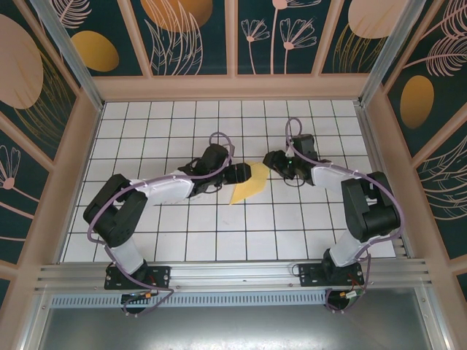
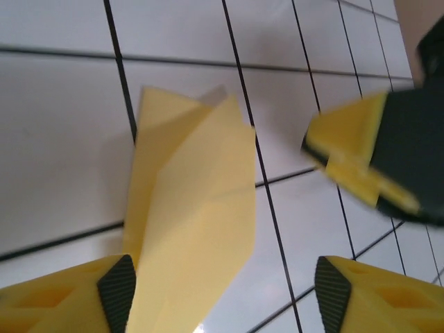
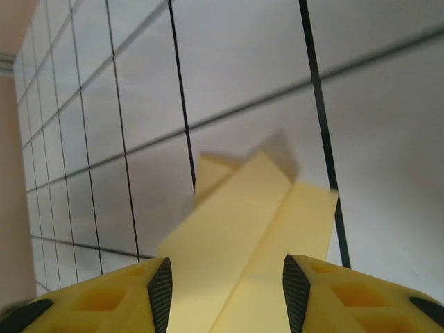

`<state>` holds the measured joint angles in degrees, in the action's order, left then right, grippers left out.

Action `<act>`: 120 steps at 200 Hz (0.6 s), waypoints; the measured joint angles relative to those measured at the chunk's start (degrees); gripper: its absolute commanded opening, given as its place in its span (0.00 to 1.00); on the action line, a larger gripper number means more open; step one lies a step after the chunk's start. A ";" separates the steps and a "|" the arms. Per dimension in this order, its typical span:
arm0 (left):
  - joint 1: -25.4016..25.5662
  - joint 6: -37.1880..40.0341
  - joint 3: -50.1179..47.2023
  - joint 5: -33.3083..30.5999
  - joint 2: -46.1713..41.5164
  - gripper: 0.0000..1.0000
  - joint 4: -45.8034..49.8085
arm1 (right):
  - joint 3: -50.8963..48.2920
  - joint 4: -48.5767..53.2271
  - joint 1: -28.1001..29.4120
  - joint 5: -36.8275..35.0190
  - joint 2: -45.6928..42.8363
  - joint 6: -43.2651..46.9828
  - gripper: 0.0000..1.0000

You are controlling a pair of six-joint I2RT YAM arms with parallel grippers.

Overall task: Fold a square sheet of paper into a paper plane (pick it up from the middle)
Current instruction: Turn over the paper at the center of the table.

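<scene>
Pale-yellow and thin, the plane (image 1: 249,186) lies mid-table (image 1: 182,240) between left gripper (image 2: 223,281) and right gripper (image 3: 227,284), jaws apart, holding nothing; we judge it light, crushable, best pinched at its centre fold.

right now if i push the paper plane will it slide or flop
Probably slides: the paper plane is thin and lies on smooth tiles. Its loose flaps stand up, so they likely bend or unfold when pinched.
</scene>
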<state>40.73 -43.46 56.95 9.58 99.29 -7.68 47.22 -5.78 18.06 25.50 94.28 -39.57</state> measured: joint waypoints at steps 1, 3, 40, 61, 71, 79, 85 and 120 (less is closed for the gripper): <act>-0.07 0.09 0.02 -0.07 0.00 0.78 0.00 | -0.07 0.00 0.09 0.07 0.02 -0.13 0.49; -0.24 0.09 0.07 -0.11 -0.02 0.78 -0.02 | -0.15 0.00 0.28 0.13 0.04 -0.44 0.49; -2.43 -0.66 -0.07 -2.78 -0.50 0.93 0.46 | 0.17 -1.44 4.04 1.16 3.76 -4.63 0.45; -2.82 -0.70 -0.37 -3.74 -1.75 0.94 0.50 | 1.20 -1.70 5.31 1.36 7.32 -6.64 0.45; -2.80 -0.68 -0.55 -3.74 -2.38 0.94 0.35 | 1.60 -1.81 5.51 1.44 8.63 -7.50 0.44; -2.82 -0.68 -0.90 -3.89 -2.93 0.94 0.28 | 1.84 -2.01 5.44 1.53 8.68 -8.00 0.44; -2.82 -0.70 -1.25 -3.91 -3.30 0.94 0.28 | 2.03 -2.36 5.46 1.62 8.79 -8.39 0.43; -3.19 -0.70 -2.40 -3.89 -3.58 0.94 0.48 | 2.93 -3.34 5.68 2.03 10.12 -9.31 0.41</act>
<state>37.54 -44.16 54.54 5.69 95.70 -7.20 50.15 -9.13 23.75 27.53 104.40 -48.88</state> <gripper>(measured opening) 0.939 0.411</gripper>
